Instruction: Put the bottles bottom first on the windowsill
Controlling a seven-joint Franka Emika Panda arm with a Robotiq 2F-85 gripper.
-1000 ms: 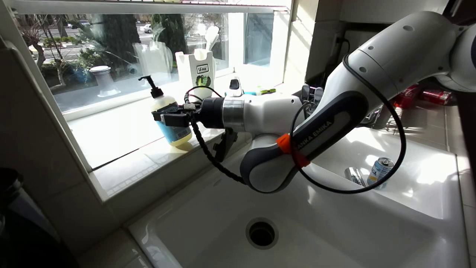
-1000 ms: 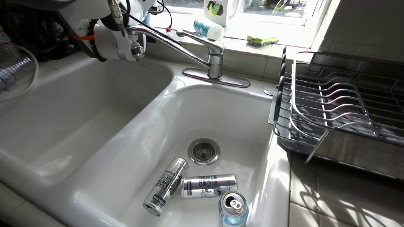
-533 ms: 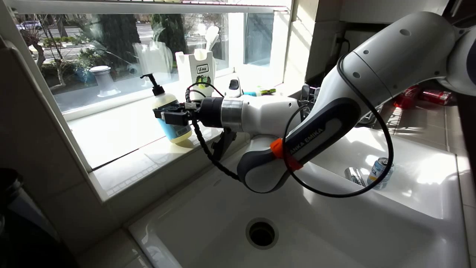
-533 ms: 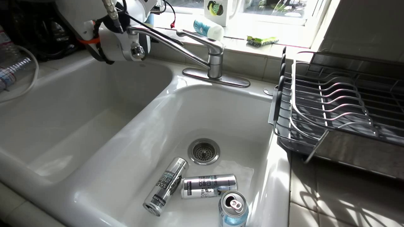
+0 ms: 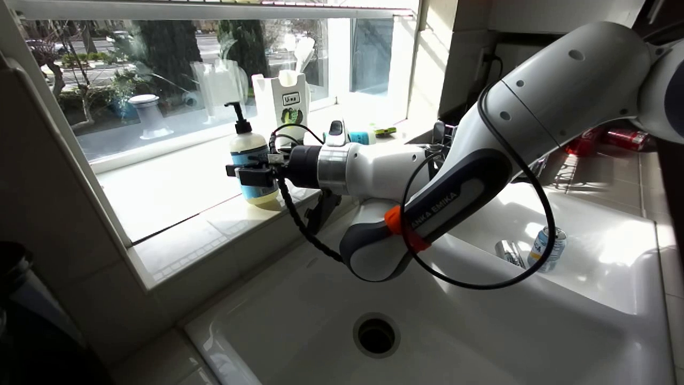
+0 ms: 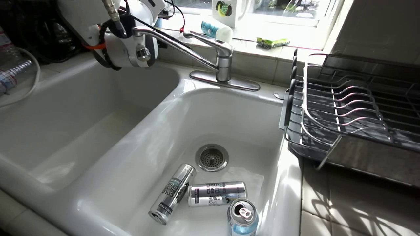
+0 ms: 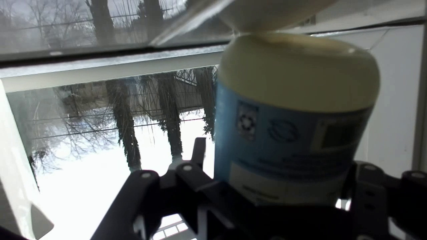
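A pale blue pump bottle with a black pump head stands nearly upright on the pale windowsill. Around its middle is my gripper, its fingers to either side. The wrist view is upside down and shows the bottle's base toward the top. There my gripper is open: a gap separates the left finger from the bottle, while the right one is close beside it. A slimmer blue and white bottle lies on its side on the sill, partly behind the faucet; its cap cannot be made out.
A white container stands behind my wrist on the sill. Further along lies a green sponge packet. The faucet rises before the sill, above the white sink. Several cans lie in the basin near a dish rack.
The pump bottle has swung from leaning to nearly upright and shifted slightly right in an exterior view. My fingers have spread, and the forearm has sunk a little.
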